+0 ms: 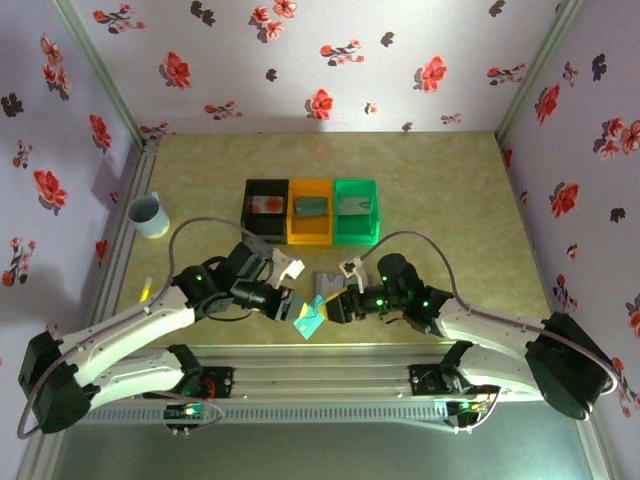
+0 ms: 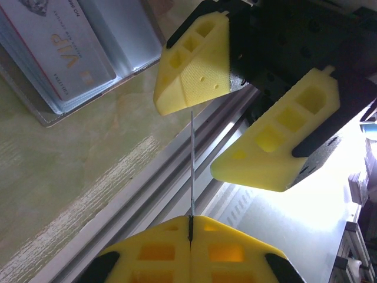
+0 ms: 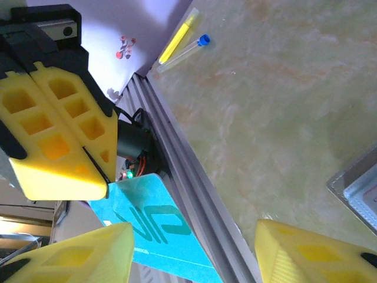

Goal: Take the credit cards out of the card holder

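One credit card point(image 3: 147, 219) — teal — is pinched in the closed left hand point(image 2: 190, 227), just on the near side of the card holder point(image 1: 328, 283). Its free end points into the partly open, empty right hand point(image 3: 194, 231).

— What has the left gripper point(image 2: 190, 221) got?

— Its yellow fingers are pinched together on a credit card point(image 2: 192, 171), seen edge-on as a thin line over the metal rail point(image 2: 147, 206).

— And the right gripper point(image 2: 185, 137)?

— It faces it, fingers standing apart. The card's other end reaches the edge of one finger point(image 2: 194, 59); I can't tell whether they touch.

— The card holder point(image 2: 126, 35)?

— It lies on the mottled green table point(image 2: 70, 177), on the far side of the rail, with a VIP card point(image 2: 65, 53) in a clear sleeve.
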### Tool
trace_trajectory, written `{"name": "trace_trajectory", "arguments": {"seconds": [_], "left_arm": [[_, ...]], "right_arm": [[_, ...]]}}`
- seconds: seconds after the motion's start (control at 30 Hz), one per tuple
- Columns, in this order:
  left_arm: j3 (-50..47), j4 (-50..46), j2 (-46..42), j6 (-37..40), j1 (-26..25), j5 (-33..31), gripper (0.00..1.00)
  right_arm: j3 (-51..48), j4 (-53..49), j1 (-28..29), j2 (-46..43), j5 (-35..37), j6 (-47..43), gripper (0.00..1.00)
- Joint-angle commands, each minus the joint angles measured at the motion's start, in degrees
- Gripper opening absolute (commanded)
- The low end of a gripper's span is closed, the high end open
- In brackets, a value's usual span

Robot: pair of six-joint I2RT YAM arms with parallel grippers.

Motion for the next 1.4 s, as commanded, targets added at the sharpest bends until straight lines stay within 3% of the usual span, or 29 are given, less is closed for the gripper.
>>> {"name": "trace_trajectory", "arguments": {"seconds": [0.0,0.67,1.37], "left_arm": [[1.81,-1.29,-0.22,2.42,0.5,2.18,0.0],[1.89,-0.8,-0.66,3.42,0.65,3.17,0.0],[1.8,-0.51,-1.36,3.16,1.67,3.13,0.0]], "right_arm": [[-1.07,3.85,0.65,-0.06,-1.79,-1.44,0.54],[-2.73,6.59,1.73,-0.46,-2.87,-0.83,0.27],[-4.22,7.83,1.76,-4.0,-3.14,-0.35,0.07]]}}
